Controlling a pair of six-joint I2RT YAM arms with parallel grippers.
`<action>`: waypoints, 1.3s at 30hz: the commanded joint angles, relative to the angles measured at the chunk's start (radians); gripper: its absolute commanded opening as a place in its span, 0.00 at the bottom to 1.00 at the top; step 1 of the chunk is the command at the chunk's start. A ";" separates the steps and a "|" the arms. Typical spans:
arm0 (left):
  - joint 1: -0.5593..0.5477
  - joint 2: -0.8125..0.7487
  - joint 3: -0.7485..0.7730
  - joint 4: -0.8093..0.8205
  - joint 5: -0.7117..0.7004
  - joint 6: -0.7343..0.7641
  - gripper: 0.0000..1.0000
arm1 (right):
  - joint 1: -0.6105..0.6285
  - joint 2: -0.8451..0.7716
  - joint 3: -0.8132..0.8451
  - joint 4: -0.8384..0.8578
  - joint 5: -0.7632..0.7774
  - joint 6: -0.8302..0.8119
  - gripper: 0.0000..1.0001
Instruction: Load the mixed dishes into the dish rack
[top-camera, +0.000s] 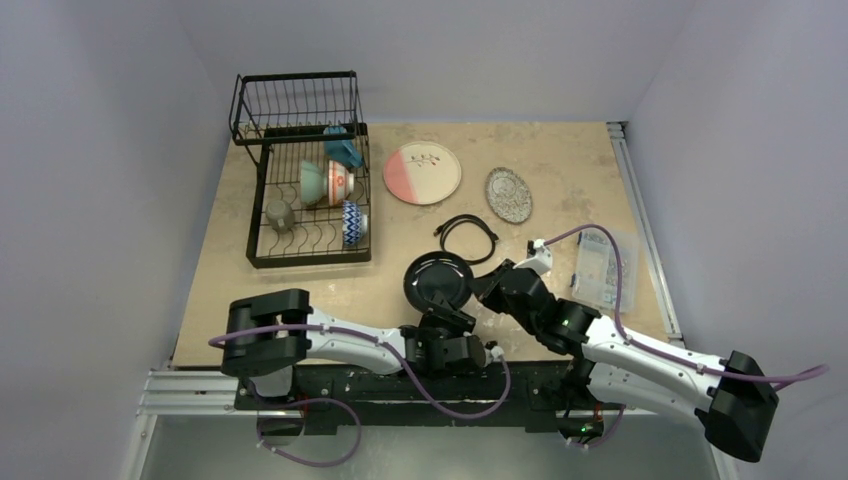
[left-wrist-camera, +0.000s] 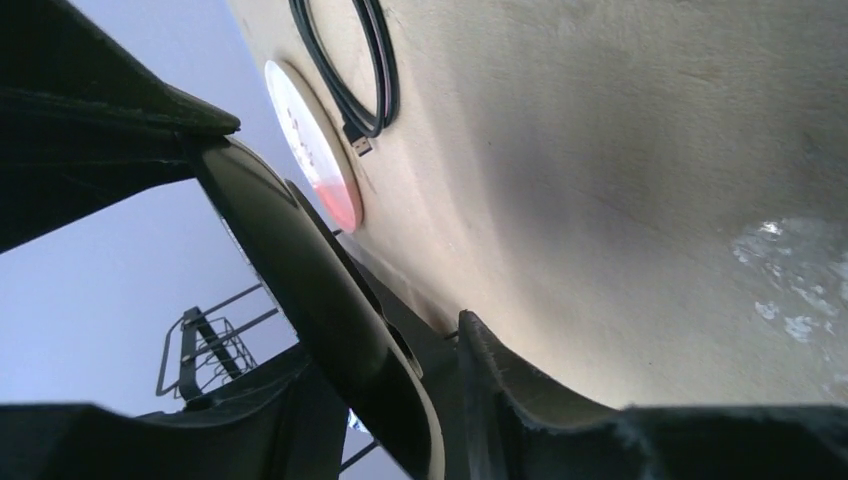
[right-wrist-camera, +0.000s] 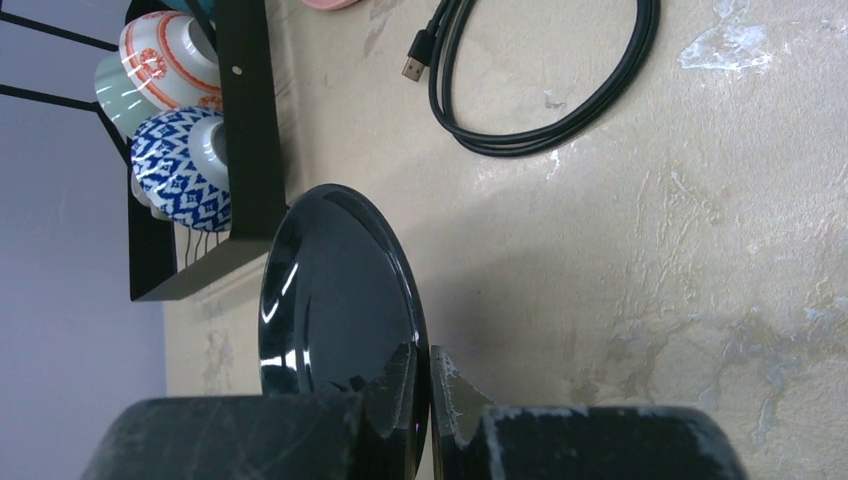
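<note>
Right claw (right-wrist-camera: 428, 385) pinches the rim of one black plate (right-wrist-camera: 330, 290); left claw (top-camera: 440, 310), half-open, straddles it too.

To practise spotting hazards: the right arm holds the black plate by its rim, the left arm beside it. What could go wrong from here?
1. The right arm's fingers pinch only the rim of the glossy, tilted black plate; it may slip before the left arm's fingers, either side of it, hold firmly.
2. Dropped, it could hit the cable just beyond.
3. Slotting it into the dish rack may knock the blue-patterned bowl at its near end.
</note>
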 joint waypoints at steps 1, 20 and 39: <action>-0.001 0.009 0.031 0.082 -0.118 0.044 0.33 | -0.004 -0.016 0.012 0.029 -0.008 0.025 0.00; 0.305 -0.508 0.065 -0.093 0.497 -0.426 0.00 | -0.005 -0.176 0.127 -0.254 0.230 -0.130 0.62; 0.990 -0.857 0.068 0.061 0.874 -0.950 0.00 | -0.005 -0.164 0.046 -0.156 0.160 -0.114 0.61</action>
